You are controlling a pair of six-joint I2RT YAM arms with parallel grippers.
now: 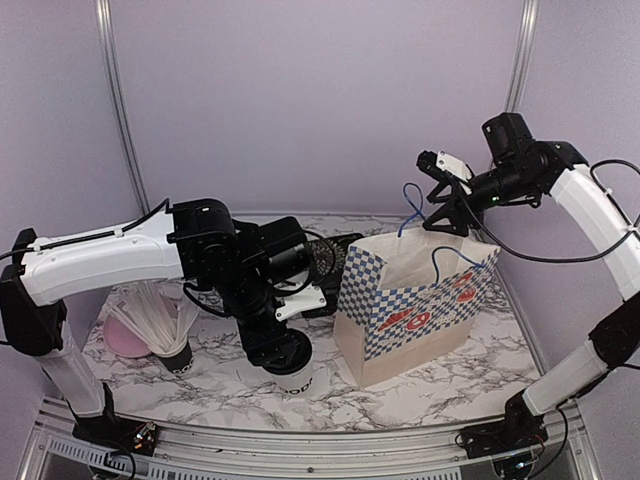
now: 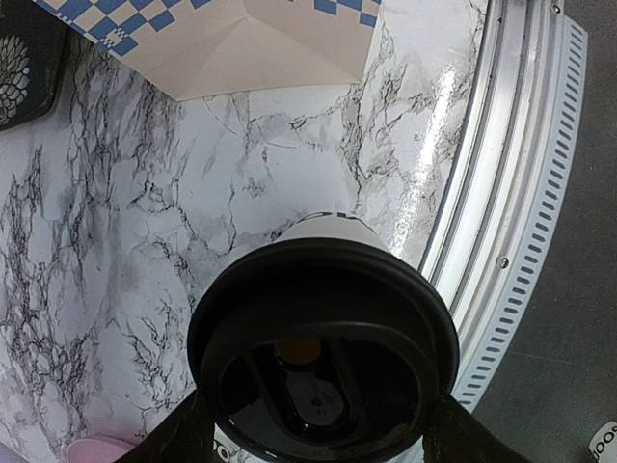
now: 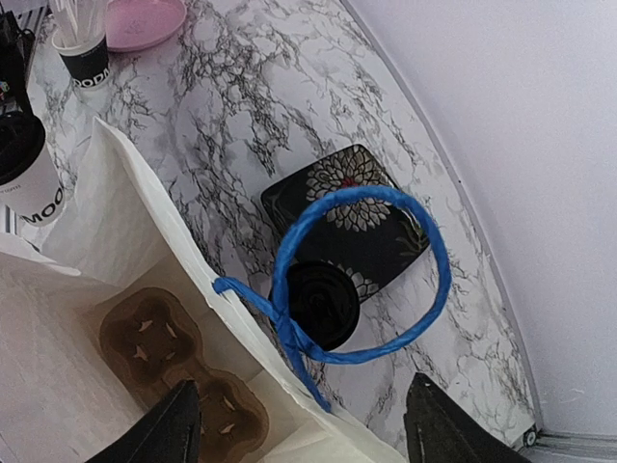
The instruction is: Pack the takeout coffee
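Top external view places the left tool [image 1: 288, 358] at the lower middle of the frame, set down over a small white paper cup with a round black plastic lid [image 1: 300, 381] on the near part of the marble-patterned counter [image 1: 440, 375]. Left wrist view fills its lower half with that lid. The dark fingers [image 2: 178, 439] lie against opposite sides of it, so the left tool is grasping the cup by its lid; whether the cup's base touches the counter cannot be told. At the left of the top view stand a black paper cup of white sticks [image 1: 172, 352] and, just behind it, a pink round plate [image 1: 122, 340]. Right of the grasped cup stands an open paper bag with blue-and-white checks and red print [image 1: 415, 305]. The right tool [image 1: 442, 215] hangs at the upper right, above the bag's rim, beside a blue cord handle [image 1: 408, 205]. Right wrist view shows its fingers spread wide and released, with the blue loop rising between them and nothing clamped. In that view a second cup, seen from above as a black lid [image 3: 323, 304], stands near the centre beside a black rectangular tray with white flower print [image 3: 371, 207], just beyond the bag's edge. A brown cardboard cup tray [image 3: 183, 371] lies on the bag's floor at the lower left.
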